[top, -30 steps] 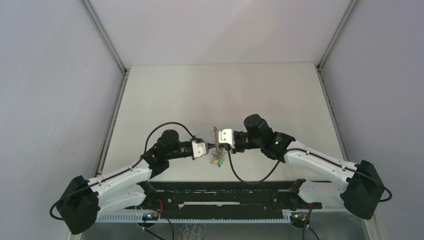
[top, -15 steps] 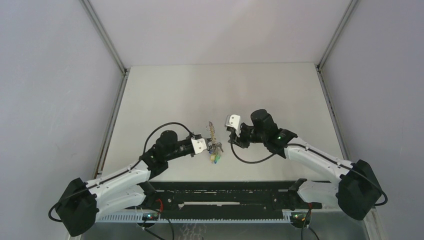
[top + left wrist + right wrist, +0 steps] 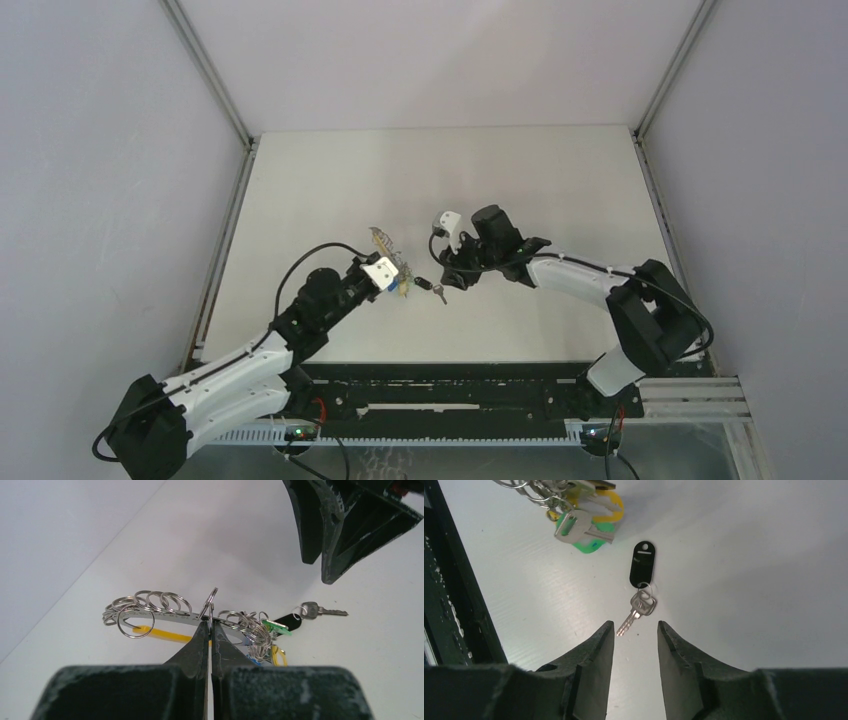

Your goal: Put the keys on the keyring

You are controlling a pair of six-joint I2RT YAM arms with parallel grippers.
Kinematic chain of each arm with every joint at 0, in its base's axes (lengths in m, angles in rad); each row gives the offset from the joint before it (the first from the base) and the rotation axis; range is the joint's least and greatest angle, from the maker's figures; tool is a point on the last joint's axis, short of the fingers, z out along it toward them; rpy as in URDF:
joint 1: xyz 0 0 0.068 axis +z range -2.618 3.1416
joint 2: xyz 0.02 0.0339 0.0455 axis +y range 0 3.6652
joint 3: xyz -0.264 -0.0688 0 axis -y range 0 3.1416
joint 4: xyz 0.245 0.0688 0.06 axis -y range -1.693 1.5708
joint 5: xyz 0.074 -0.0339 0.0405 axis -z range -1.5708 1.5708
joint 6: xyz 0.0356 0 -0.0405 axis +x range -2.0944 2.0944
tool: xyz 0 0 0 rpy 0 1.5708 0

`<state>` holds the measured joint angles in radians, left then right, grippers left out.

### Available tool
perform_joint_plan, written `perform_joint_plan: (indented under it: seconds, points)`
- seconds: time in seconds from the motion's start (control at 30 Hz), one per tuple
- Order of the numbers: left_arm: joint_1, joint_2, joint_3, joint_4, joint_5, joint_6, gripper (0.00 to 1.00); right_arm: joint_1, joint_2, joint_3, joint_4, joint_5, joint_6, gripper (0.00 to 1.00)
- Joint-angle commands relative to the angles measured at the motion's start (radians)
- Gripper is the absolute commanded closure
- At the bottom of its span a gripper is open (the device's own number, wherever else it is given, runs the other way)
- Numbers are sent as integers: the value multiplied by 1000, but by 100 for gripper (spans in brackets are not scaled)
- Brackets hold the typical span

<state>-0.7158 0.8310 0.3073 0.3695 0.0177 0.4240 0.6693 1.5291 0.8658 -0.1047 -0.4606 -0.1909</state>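
My left gripper (image 3: 210, 622) is shut on the keyring (image 3: 155, 614), a silvery curved bar strung with several small rings, a yellow band and green and blue tags. It holds the keyring (image 3: 388, 248) tilted well above the table. The key (image 3: 639, 607), small and silver with a black oval tag (image 3: 642, 570), lies loose on the table beside the bunch (image 3: 579, 525). My right gripper (image 3: 635, 625) is open, nothing between its fingers, its tips just short of the key's blade. From above, the key (image 3: 436, 291) lies between the left gripper (image 3: 392, 275) and the right gripper (image 3: 452, 270).
The white table (image 3: 560, 180) is walled by grey panels on the left, right and back. The arm bases and a black rail (image 3: 450, 395) run along the near edge. The right arm's cable (image 3: 440, 235) loops near its gripper.
The right gripper has opened and drawn away from the keyring, swinging down. The left gripper has carried the keyring left and tilted it. The key now lies apart on the table.
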Motion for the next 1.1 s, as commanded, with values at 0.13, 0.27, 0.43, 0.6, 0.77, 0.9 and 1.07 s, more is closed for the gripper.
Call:
perform_joint_plan:
  seconds: [0.13, 0.27, 0.43, 0.6, 0.77, 0.9, 1.07]
  points:
    - [30, -28, -25, 140, -146, -72, 100, 0, 123, 99, 45, -53, 83, 70]
    - [38, -28, -30, 149, -146, -83, 100, -12, 184, 130, 23, -106, 88, 70]
    - [41, -25, -28, 151, -150, -85, 100, -27, 240, 152, 39, -156, 90, 71]
    - [43, -16, -26, 150, -143, -89, 100, -50, 291, 176, 41, -176, 93, 74]
    - [44, -9, -23, 149, -138, -90, 100, -61, 316, 176, 57, -183, 91, 74]
    - [45, -6, -22, 150, -132, -92, 100, -67, 334, 182, 68, -194, 91, 74]
    - [45, -8, -22, 150, -127, -94, 100, -68, 359, 195, 69, -223, 85, 74]
